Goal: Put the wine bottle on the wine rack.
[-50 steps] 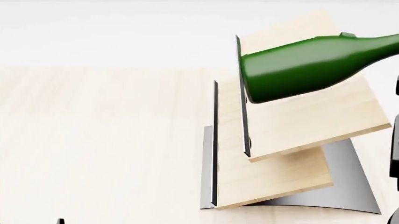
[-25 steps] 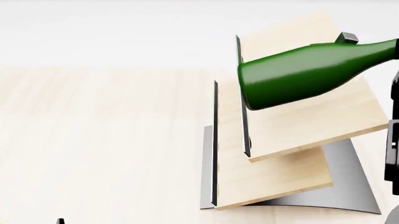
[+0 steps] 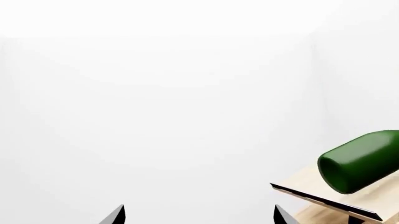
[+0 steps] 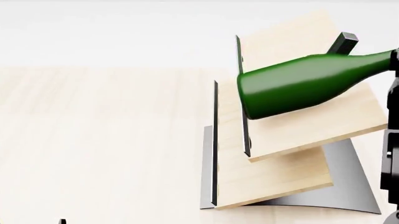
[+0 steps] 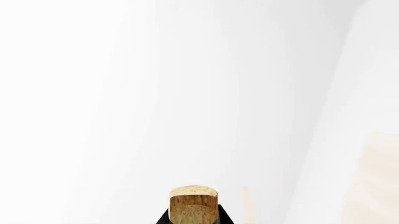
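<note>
dark green glass wine bottle [image 4: 299, 84] lies tilted over upper board of stepped pale wood wine rack [image 4: 311, 126], right side of surface. right tool [image 5: 193, 219] holds its corked neck; left tool [image 3: 198, 215] wide, empty. risk: round body rolling off sloped board upon early release.

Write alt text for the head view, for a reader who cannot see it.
A dark green wine bottle lies nearly on its side over the top board of a stepped pale wood wine rack, its neck running off the right edge. The rack stands on a light wooden table.
</note>
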You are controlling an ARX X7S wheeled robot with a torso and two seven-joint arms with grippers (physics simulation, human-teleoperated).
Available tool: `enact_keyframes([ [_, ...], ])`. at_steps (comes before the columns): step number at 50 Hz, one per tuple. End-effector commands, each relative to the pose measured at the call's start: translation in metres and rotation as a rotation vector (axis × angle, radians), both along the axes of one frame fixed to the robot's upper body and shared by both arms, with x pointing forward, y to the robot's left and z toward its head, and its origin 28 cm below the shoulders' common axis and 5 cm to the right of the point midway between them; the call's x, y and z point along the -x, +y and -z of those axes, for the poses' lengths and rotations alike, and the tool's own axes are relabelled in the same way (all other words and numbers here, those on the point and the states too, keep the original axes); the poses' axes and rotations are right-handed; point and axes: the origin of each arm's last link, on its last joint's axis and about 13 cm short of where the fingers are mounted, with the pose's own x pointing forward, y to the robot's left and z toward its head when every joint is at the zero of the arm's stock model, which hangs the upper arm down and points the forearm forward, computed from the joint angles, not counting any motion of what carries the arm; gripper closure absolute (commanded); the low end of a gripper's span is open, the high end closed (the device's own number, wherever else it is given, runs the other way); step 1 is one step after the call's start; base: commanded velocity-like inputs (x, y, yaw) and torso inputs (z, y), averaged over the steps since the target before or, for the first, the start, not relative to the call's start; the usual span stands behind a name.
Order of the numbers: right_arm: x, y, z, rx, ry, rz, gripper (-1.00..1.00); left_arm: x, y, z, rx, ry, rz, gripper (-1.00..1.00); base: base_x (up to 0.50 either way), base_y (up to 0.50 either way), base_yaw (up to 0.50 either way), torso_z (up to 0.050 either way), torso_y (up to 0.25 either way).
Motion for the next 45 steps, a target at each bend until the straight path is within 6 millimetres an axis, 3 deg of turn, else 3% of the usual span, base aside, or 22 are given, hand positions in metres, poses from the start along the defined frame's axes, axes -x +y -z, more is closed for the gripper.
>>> enact_keyframes([
  [1, -0.0007, -0.0006, 0.0014, 0.031, -0.020, 0.009, 1.00, -0.0001, -0.0002, 0.0007, -0.001, 0.001, 0.000, -1.00, 0.00, 0.00, 0.00, 0.000, 0.000],
  [38, 0.0020, 0.0020, 0.0062, 0.054, -0.019, 0.001, 1.00, -0.0008, -0.0007, 0.0013, -0.003, 0.003, 0.002, -1.00, 0.00, 0.00, 0.00, 0.000, 0.001],
  [39, 0.0018, 0.0024, 0.0064, 0.056, -0.018, -0.005, -1.00, -0.0008, -0.0008, 0.0013, -0.004, 0.003, 0.002, -1.00, 0.00, 0.00, 0.00, 0.000, 0.010],
  [45, 0.0020, 0.0022, 0.0062, 0.061, -0.015, -0.001, -1.00, -0.0009, -0.0008, 0.0013, -0.003, 0.003, 0.002, -1.00, 0.00, 0.00, 0.00, 0.000, 0.000],
])
